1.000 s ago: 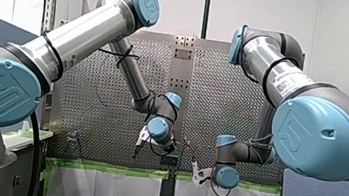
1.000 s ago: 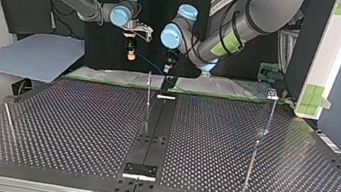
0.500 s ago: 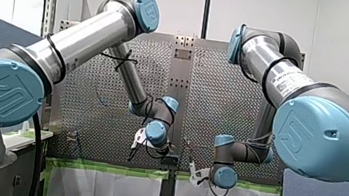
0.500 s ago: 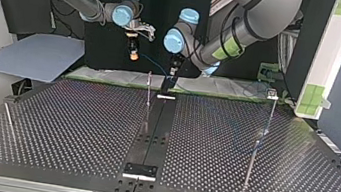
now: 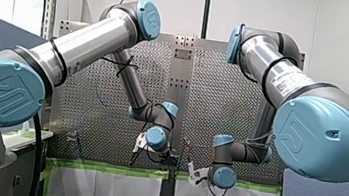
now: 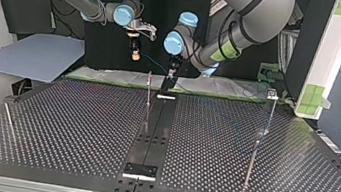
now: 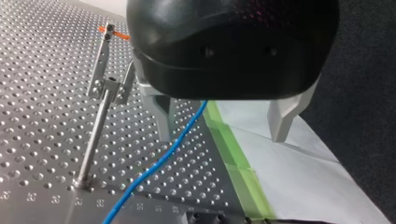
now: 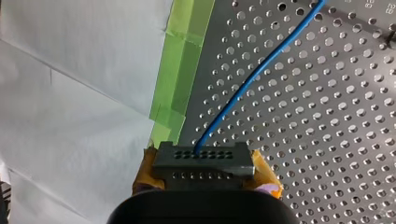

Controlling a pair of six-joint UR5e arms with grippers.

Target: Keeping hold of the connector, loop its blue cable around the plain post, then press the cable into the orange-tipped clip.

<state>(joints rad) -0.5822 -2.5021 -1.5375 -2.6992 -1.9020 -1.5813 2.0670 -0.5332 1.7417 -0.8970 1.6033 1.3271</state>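
Blue cable (image 8: pixel 252 74) from grey connector (image 8: pixel 204 161) pinched in my right gripper (image 8: pixel 205 175), my left gripper (image 7: pixel 223 135) spread wide, empty, green-taped table edge (image 8: pixel 180 79) close.

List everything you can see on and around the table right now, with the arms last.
connector: one, grey, clamped between yellow pads.
blue cable: one, blue, leaves the connector and crosses the perforated table.
orange-tipped clip: one, silver with an orange tip, on top of a post.
other metal posts: two, silver, this one at the top view's right, another at its left.
black centre strip: one, down the table's middle.
green tape: green, along the table's edge, with a white sheet beyond it.
board: one, blue-grey, at the top view's left.
left gripper: black with metal fingers, open around the cable, beside the clip's post.
right gripper: yellow pads, shut on the connector.
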